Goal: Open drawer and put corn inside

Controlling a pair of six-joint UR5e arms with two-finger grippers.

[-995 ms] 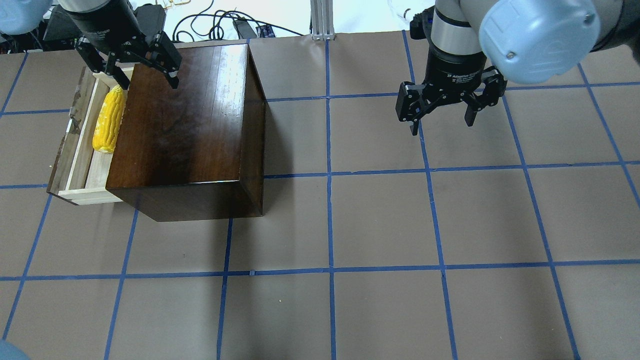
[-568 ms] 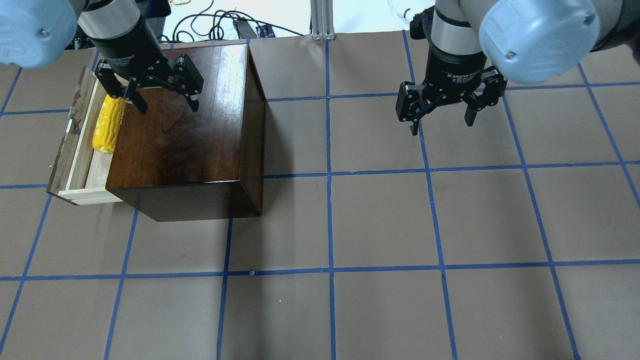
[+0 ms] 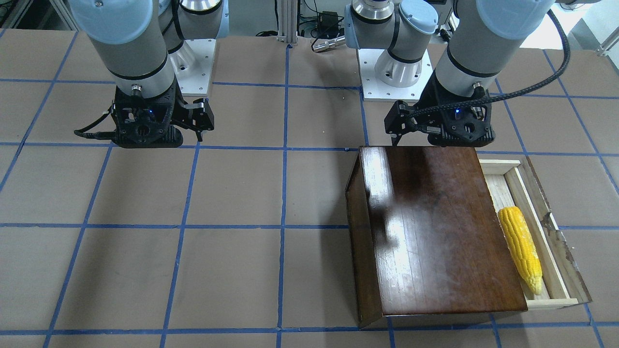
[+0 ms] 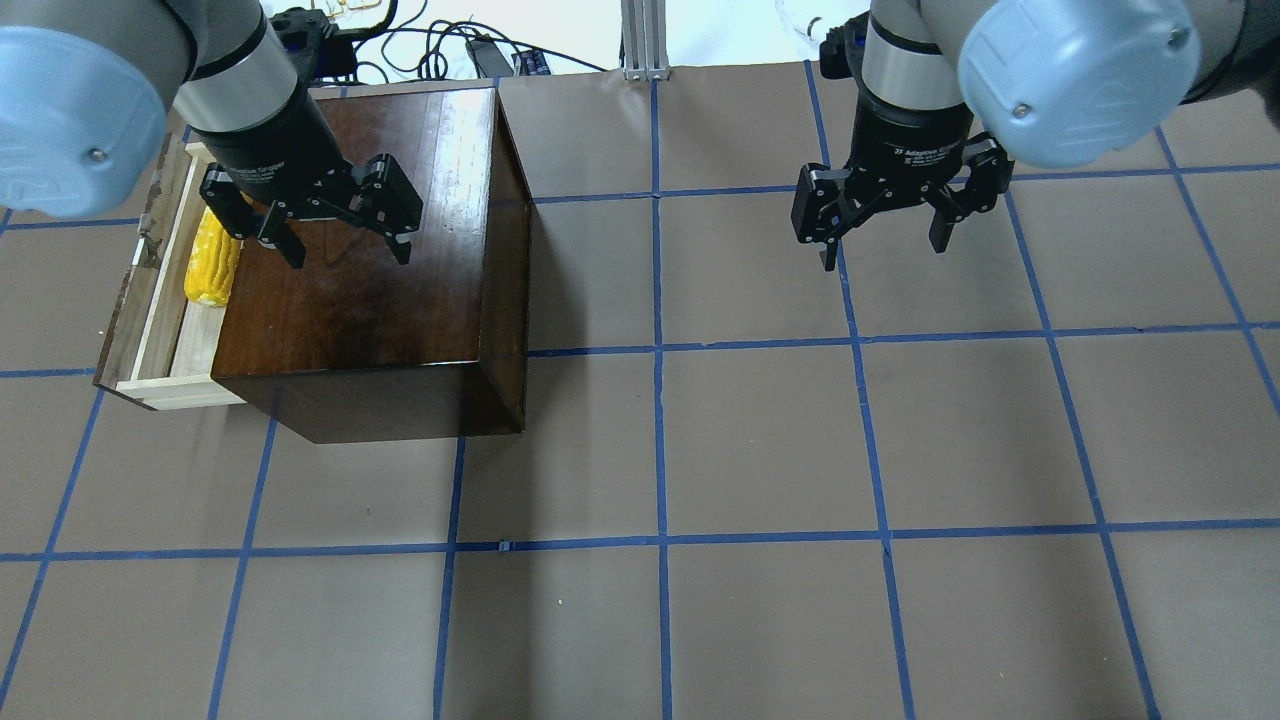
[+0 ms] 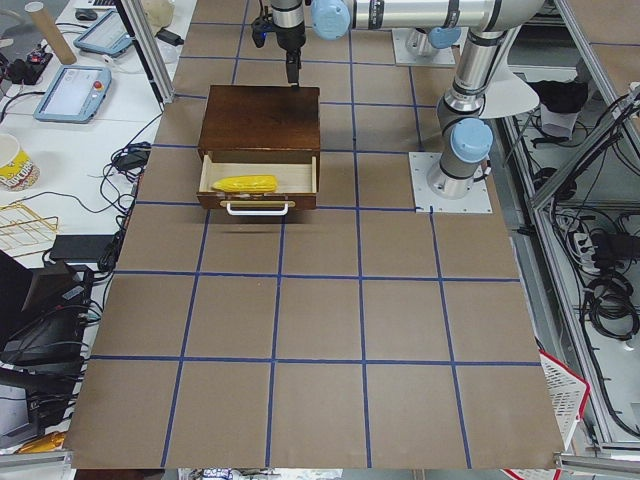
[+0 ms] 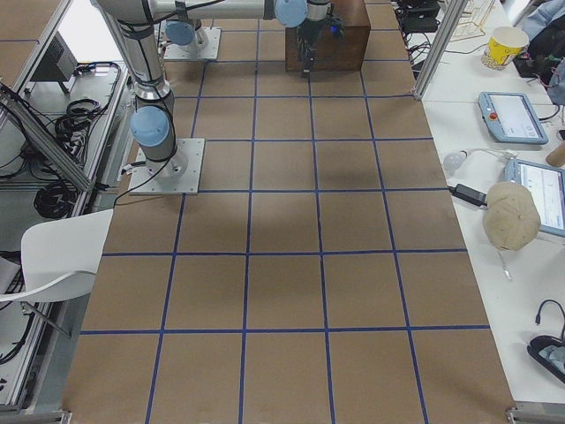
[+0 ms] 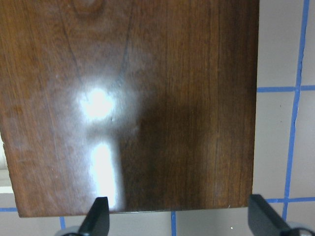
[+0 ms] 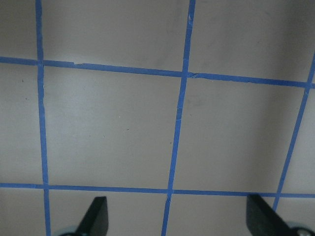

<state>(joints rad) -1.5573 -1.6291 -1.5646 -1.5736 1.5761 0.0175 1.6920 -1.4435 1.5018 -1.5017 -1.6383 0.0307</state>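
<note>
Now my left gripper (image 4: 348, 257) hangs splayed, empty, over the box (image 4: 400, 320) toward the side away from its drawer (image 4: 163, 320); my right gripper (image 4: 884, 252), splayed too, well apart.

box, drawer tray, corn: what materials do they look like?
Box: dark wood, glossy varnish; grain lines and lamp glare on top.
Drawer: pale, unfinished-looking wood, matte; worn dark front.
Corn: likely a plastic replica; uniform bright yellow, slight sheen.
</note>
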